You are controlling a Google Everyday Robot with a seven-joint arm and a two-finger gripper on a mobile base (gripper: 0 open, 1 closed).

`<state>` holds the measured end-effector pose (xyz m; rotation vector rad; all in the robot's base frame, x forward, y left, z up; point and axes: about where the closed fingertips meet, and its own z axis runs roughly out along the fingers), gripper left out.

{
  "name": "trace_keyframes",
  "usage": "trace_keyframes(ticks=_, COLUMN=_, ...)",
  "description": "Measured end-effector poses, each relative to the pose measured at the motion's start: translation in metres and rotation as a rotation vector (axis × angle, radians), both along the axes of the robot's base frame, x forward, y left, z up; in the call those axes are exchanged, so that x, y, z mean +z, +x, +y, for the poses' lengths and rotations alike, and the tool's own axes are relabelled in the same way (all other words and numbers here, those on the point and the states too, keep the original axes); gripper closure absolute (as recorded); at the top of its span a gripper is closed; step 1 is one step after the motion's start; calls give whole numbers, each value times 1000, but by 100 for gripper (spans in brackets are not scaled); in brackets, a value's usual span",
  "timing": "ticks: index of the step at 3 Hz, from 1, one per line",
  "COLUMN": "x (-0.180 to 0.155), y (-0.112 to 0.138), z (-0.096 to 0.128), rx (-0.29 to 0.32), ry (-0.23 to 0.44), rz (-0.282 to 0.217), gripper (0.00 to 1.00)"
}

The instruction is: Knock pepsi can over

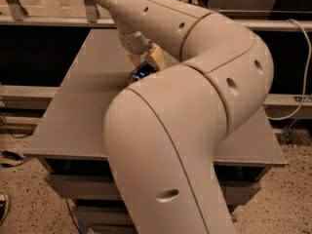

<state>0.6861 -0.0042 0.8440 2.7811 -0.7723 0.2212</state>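
Observation:
The blue pepsi can [141, 74] lies tipped on its side on the grey table [73, 116], its silver end facing left. Part of it is hidden behind my big white arm. My gripper [145, 61] hangs right above the can, its tan fingers [156, 58] down beside it and touching or nearly touching it.
My white arm [185, 121] fills the middle of the view and hides the table's centre and right part. A rail runs along the back wall behind the table. A cable [297, 72] hangs at the right. The speckled floor shows below the table's front edge.

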Motion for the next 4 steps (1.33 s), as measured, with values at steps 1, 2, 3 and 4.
trace_keyframes(ticks=1, x=2, y=1, z=-4, rx=15, ry=1, rz=12, gripper=0)
trace_keyframes(ticks=2, x=8, y=6, z=-8, rx=4, ry=52, rz=19, gripper=0)
trace_keyframes(ticks=3, x=11, y=7, z=-10, rx=-8, ry=80, rz=23, gripper=0)
trace_keyframes(ticks=4, x=14, y=9, z=-17, rx=-72, ry=186, rz=35, gripper=0)
